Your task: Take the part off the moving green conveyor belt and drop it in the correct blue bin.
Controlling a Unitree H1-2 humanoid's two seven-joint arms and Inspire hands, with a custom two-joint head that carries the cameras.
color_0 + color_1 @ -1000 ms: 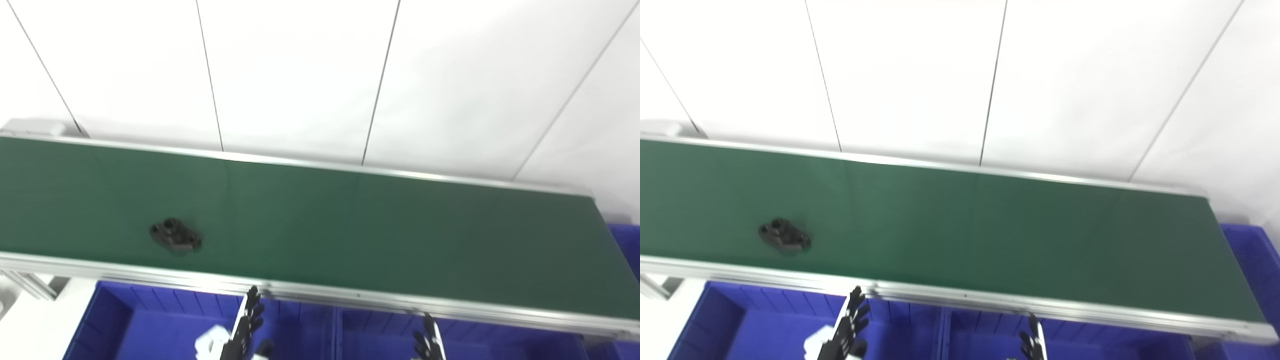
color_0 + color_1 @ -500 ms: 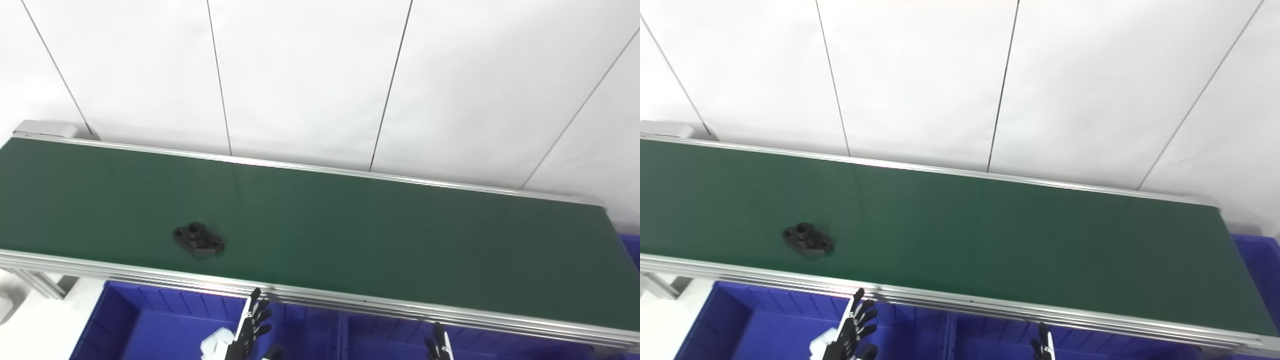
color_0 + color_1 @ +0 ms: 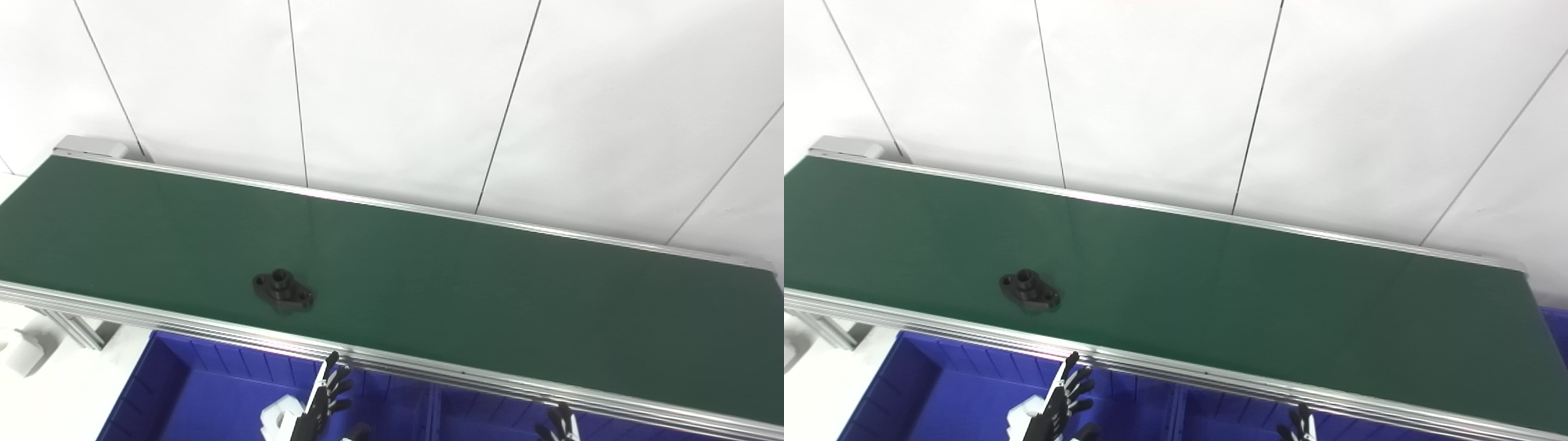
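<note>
A black flanged part (image 3: pixel 283 290) with a raised middle hub and two bolt holes lies on the green conveyor belt (image 3: pixel 490 288), left of centre and near the front rail. My left hand (image 3: pixel 326 401) is low over the left blue bin (image 3: pixel 184 398), in front of the belt, its fingers spread and holding nothing. Only the fingertips of my right hand (image 3: pixel 560 427) show at the bottom edge, spread apart. Both hands are well below and clear of the part.
A white part (image 3: pixel 278 419) lies in the left bin beside my left hand. A second blue bin (image 3: pixel 484 416) adjoins it to the right. An aluminium rail (image 3: pixel 429 370) edges the belt front. A white panelled wall (image 3: pixel 392 92) stands behind.
The camera has swung, shifting the whole picture right. The black part has travelled rightward along the belt. My right hand sits lower in the frame; both hands stay spread.
</note>
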